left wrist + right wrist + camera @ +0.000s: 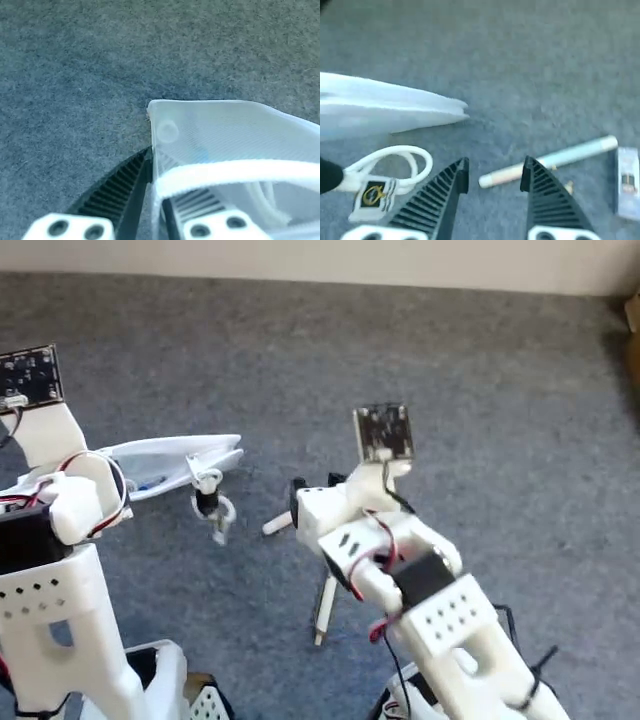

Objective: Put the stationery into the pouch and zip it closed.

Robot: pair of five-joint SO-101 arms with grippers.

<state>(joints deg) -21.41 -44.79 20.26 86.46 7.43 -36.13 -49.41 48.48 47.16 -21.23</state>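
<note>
Left gripper [156,172]: fingers clamped on the edge of the translucent pouch [172,464], well above the grey tabletop [480,370]. Right gripper [495,170]: fingers apart, well above a pen [555,159] lying near the pouch.

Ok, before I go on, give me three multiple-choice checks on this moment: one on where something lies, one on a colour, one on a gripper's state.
1. Where is the pale blue and cream pen?
A. inside the pouch
B. on the grey carpet, just beyond the right gripper
C. in the left gripper

2. What colour is the soft plastic pouch?
A. translucent white
B. red
C. black

3. How is the right gripper?
A. shut on the pen
B. shut on the pouch
C. open, holding nothing

Answers: B, the pen lies loose on the carpet past the fingertips; A, its wall is pale and see-through; C, its fingers stand wide apart, gripping nothing.
</note>
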